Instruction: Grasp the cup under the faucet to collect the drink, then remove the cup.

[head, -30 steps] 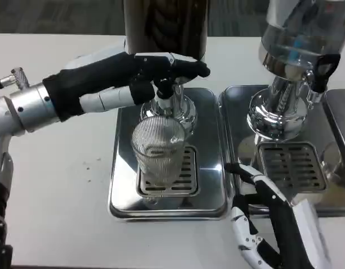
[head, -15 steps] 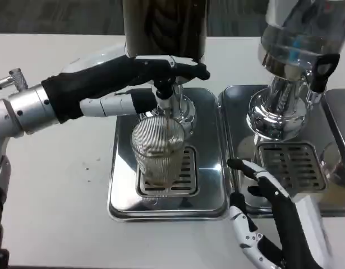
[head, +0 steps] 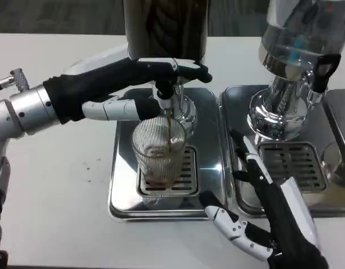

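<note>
1. Two hands are showing over the white bench (head: pixel 60 185). Nearest the camera, at the lower right of the frame, the right hand (head: pixel 273 216) is hovering with its fingers (head: pixel 231 224) spread apart and gripping nothing, just to the right of the front corner of the left drip tray (head: pixel 211 190).
2. Sitting a little farther back, at the centre of the frame, the ribbed clear cup (head: pixel 159 157) is standing upright on the slotted grille of that tray, apart from both hands. Dark drink is pooling in its bottom, and a thin dark stream (head: pixel 170 131) is falling into it from the faucet (head: pixel 165 101) directly above.
3. Reaching in from the middle left of the frame, the left hand (head: pixel 133 78) is stretching across to the faucet. Its upper fingers (head: pixel 186 68) are lying over the faucet's lever and its lower white finger is lying just below, beside the spout, so the hand is grasping the lever.
4. Rising behind the faucet at the top centre, the dark dispenser tank (head: pixel 165 28) is standing.
5. Standing at the upper right of the frame, a second, chrome dispenser (head: pixel 284 84) is sitting on its own tray (head: pixel 234 112), just beside the first.
</note>
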### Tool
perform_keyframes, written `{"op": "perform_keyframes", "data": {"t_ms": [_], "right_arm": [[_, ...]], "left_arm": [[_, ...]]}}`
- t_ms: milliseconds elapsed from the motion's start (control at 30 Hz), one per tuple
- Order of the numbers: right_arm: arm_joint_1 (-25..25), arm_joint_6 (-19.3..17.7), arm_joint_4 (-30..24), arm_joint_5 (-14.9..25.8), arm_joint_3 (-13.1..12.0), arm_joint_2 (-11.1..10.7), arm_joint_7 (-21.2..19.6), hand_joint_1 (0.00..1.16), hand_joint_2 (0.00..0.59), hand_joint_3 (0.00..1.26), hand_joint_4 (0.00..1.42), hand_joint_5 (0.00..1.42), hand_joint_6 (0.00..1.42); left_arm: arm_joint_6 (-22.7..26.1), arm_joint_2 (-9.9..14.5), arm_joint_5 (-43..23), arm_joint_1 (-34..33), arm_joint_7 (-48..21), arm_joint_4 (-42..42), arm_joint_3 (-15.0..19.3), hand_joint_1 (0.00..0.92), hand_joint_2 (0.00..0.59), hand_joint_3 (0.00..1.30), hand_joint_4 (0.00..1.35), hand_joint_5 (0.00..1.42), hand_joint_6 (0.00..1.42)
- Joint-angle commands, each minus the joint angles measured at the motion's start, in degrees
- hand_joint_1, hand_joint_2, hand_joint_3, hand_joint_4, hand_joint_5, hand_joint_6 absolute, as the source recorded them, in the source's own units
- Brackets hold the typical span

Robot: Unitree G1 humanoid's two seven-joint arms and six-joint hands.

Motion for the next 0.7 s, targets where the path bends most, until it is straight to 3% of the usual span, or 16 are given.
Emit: {"op": "perform_keyframes", "data": {"t_ms": [33,300,700], "right_arm": [[-2.66,2.19,1.50,2.70,-0.06,-0.25,3.18,0.56,0.239,0.01,0.00,0.02,0.20],[-6.02,3.69,3.42,5.56,-0.22,-0.26,6.38,0.55,0.221,0.01,0.01,0.01,0.18],[-10.13,3.31,7.31,6.77,-0.21,0.36,6.56,0.52,0.213,0.03,0.03,0.02,0.18]], "left_arm": [[-0.91,0.43,1.02,0.84,-0.31,-0.67,-0.84,0.000,0.069,0.24,0.11,0.13,0.09],[-0.97,0.44,1.06,0.91,-0.13,-0.79,-1.02,0.000,0.072,0.24,0.11,0.13,0.09],[-1.10,0.64,0.96,1.19,0.03,-0.96,-0.99,0.000,0.073,0.24,0.12,0.14,0.09]]}}
